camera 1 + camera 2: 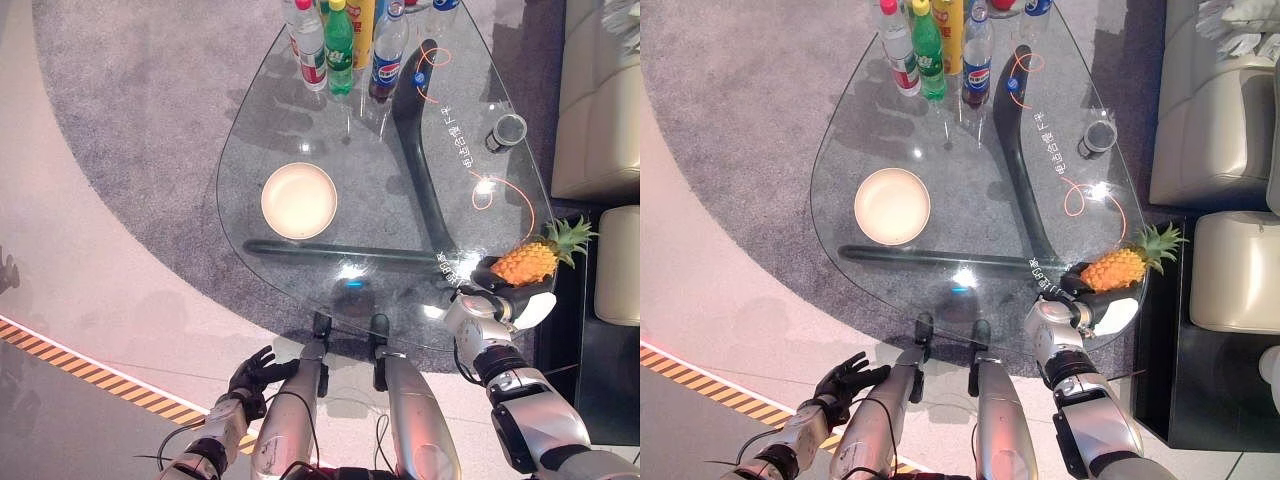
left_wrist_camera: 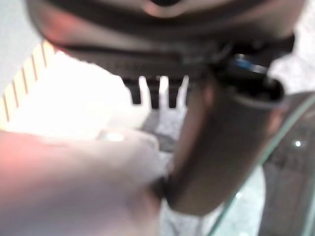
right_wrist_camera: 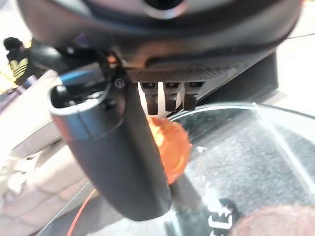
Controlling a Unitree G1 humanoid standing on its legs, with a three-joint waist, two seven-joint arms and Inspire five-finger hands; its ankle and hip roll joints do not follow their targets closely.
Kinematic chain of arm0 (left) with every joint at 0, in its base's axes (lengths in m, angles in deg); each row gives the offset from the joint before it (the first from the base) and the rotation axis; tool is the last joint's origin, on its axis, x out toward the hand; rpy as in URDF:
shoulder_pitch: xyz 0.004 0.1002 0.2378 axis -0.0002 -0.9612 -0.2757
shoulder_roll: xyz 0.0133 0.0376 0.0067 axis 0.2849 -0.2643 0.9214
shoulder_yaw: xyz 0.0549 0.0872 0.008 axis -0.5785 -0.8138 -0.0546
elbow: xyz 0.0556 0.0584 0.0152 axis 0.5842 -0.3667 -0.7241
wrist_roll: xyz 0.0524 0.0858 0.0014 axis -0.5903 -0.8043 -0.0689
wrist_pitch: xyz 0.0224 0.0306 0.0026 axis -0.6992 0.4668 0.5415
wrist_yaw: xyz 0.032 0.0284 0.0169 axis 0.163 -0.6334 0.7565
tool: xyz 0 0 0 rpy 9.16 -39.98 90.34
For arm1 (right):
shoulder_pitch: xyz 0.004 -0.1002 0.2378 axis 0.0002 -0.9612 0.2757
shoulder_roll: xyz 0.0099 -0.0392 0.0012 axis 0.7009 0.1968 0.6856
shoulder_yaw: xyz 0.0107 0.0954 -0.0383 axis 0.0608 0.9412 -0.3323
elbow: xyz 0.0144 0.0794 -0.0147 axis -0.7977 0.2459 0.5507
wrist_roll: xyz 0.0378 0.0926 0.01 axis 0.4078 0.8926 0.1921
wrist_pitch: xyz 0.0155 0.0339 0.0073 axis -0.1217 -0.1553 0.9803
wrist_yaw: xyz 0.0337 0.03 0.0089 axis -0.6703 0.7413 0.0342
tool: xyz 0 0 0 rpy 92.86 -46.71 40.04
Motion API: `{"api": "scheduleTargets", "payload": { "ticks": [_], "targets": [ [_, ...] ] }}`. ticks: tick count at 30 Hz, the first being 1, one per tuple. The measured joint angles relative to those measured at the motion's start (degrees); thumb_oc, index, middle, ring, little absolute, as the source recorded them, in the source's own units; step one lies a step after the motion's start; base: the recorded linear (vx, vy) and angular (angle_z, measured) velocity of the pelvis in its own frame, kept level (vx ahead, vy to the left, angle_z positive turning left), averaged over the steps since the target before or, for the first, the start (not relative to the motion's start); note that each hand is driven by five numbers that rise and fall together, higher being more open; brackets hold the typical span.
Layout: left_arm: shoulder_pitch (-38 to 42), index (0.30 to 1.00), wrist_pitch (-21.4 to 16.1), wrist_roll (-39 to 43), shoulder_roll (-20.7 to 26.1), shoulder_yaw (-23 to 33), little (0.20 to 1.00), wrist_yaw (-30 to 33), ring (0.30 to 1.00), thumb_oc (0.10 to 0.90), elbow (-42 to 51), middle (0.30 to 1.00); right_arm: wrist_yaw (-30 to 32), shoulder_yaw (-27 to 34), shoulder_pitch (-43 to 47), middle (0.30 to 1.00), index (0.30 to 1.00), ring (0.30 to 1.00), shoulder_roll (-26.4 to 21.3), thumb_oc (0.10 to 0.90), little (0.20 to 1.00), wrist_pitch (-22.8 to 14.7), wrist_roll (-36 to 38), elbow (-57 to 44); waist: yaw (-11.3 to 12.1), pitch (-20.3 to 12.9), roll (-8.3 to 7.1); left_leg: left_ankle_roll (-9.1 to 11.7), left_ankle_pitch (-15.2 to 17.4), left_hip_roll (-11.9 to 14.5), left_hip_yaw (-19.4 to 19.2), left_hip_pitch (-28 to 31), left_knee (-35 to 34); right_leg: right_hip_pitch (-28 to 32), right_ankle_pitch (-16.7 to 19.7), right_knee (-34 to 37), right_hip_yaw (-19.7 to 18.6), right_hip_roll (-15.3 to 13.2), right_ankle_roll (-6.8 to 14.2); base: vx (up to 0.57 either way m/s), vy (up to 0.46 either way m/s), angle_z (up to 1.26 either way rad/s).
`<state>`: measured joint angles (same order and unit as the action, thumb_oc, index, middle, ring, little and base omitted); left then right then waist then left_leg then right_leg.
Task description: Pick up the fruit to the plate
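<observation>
A small pineapple with a green crown lies at the right edge of the glass table. My right hand comes up from below the table's rim, its dark fingers still open at the fruit's near side. The right wrist view shows the orange pineapple just past the thumb. A round cream plate sits bare on the left-middle of the table, well apart from the fruit. My left hand hangs at about table height at the lower left, open and holding nothing.
Several drink bottles stand at the table's far end. A dark round cup sits near the right rim. Beige sofa cushions stand close along the right. Striped hazard tape crosses the floor at the lower left.
</observation>
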<state>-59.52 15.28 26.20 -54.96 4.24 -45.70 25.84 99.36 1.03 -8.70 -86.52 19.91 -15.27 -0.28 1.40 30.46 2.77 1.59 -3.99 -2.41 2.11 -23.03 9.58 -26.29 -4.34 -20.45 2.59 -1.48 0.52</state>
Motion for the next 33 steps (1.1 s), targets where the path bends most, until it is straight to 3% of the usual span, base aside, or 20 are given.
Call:
{"api": "scheduleTargets", "payload": {
  "ticks": [12, 33],
  "targets": [
    [1.3, 0.900, 0.4, 0.0, 0.0, -0.5, 0.900, -0.2, 0.900, 0.800, 0.0, 0.900, -3.0, 2.8, 2.8, 0.900, 0.900, 0.900, -2.1, 0.800, 0.900, -3.7, 3.2, 5.1, 0.0, 0.0, 0.01, 0.0, 0.0, 0.1, -0.1, -1.9, 0.8, -1.8, 0.1, -0.4, -0.1, 0.2, -0.2, 0.02, -0.034, -0.01],
    [1.7, 0.900, 0.4, 0.0, 0.1, -0.7, 0.900, -0.2, 0.900, 0.800, 1.0, 0.900, -10.8, 5.0, 3.8, 0.900, 0.900, 0.900, -5.9, 0.800, 0.900, -7.9, 10.6, 4.6, -0.1, 0.4, 0.80, 0.1, 0.0, 0.3, -0.4, -3.8, 1.8, -4.0, 0.3, -1.6, -0.3, 0.5, -0.6, 0.00, -0.009, 0.00]
  ]
}}
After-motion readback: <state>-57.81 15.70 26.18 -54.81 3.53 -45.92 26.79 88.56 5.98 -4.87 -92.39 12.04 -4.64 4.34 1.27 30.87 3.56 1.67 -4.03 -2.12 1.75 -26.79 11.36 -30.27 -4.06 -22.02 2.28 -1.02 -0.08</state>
